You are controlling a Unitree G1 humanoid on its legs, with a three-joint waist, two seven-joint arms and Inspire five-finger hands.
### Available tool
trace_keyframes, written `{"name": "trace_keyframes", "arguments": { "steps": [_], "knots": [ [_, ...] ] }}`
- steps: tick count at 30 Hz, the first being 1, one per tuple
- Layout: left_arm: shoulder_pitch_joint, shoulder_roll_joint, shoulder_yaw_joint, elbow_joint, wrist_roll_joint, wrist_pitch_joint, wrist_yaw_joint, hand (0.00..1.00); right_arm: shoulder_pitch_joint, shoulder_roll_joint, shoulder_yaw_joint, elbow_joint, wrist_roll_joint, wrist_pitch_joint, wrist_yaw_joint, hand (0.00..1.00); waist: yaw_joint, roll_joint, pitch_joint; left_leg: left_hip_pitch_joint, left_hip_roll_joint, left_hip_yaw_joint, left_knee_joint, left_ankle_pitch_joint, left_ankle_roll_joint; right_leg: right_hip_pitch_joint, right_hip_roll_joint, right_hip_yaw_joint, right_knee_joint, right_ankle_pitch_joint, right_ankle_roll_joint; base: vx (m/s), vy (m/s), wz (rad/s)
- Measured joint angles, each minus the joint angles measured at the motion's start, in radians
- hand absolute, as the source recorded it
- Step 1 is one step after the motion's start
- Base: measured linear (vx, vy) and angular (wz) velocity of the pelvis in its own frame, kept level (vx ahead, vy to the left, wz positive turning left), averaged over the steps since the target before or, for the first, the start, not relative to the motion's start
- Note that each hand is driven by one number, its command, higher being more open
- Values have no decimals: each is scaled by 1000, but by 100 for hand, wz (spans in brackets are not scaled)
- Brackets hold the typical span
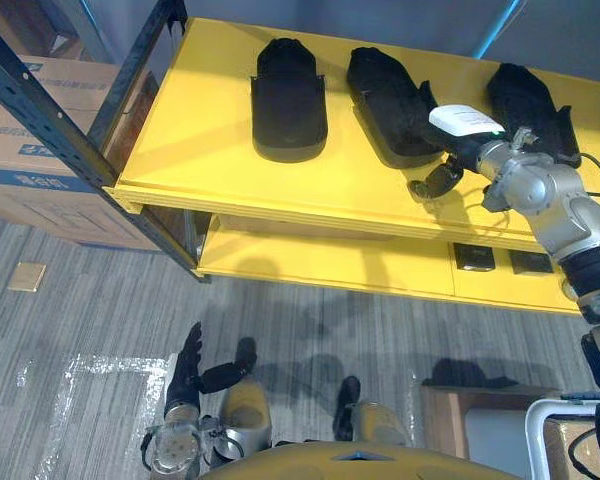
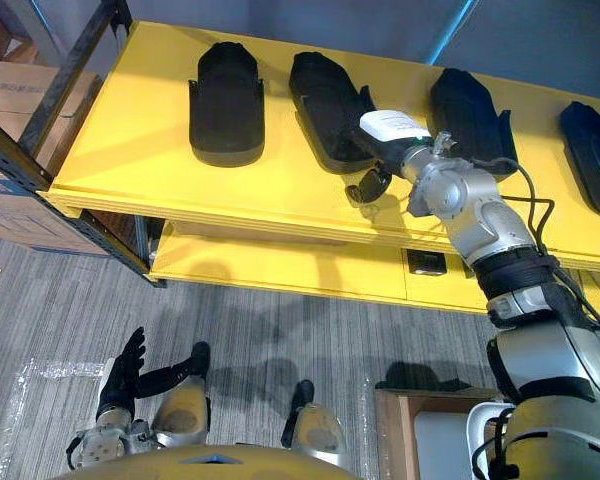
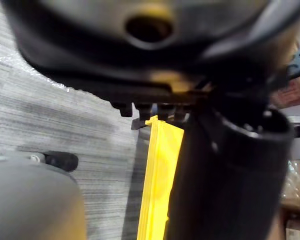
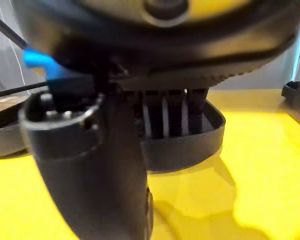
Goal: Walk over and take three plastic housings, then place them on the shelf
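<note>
Three black plastic housings lie in a row on the yellow shelf [image 1: 200, 150]: one on the left [image 1: 290, 95], one in the middle [image 1: 390, 105] and one on the right [image 1: 530, 105]. A fourth housing [image 2: 595, 155] lies at the far right. My right hand [image 1: 450, 150], with a white cover on its back, rests on the middle housing's near right side. Its fingers [image 4: 172, 117] are bent down into the housing, inside its rim [image 4: 190, 145], and the thumb [image 1: 435, 182] hangs free over the shelf top. My left hand [image 1: 185, 375] hangs low over the floor, fingers straight and holding nothing.
A dark blue rack upright [image 1: 50, 120] and cardboard boxes [image 1: 30, 150] stand to the left of the shelf. A lower yellow level [image 1: 320, 265] holds two small dark squares [image 1: 473, 257]. A brown box [image 1: 480, 410] stands at the lower right, and the floor is grey carpet [image 1: 80, 300].
</note>
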Motion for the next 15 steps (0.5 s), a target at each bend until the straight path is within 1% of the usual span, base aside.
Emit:
{"name": "trace_keyframes", "arguments": {
  "steps": [6,8,12,15],
  "knots": [
    [-1,-7,0,0,0,1,1,100,-51,0,22,33,0,-33,2,0,9,6,17,-2,-1,-5,0,3,-4,3,-1,-7,-1,0,0,0,0,2],
    [-1,-7,0,0,0,1,1,100,-58,0,33,33,0,-57,1,0,10,6,17,-2,-1,-6,0,3,-4,4,-1,-13,-1,0,0,0,0,0],
    [-2,-8,0,0,1,1,0,100,-68,0,51,55,0,-63,12,0,18,7,17,-2,-2,-8,0,4,-5,5,-2,-15,-1,0,0,0,0,0],
    [-2,-9,0,0,0,2,1,100,-73,0,51,56,0,-62,13,0,18,8,18,-2,-2,-9,0,4,-5,5,-2,-16,0,0,0,0,0,0]
  ]
}}
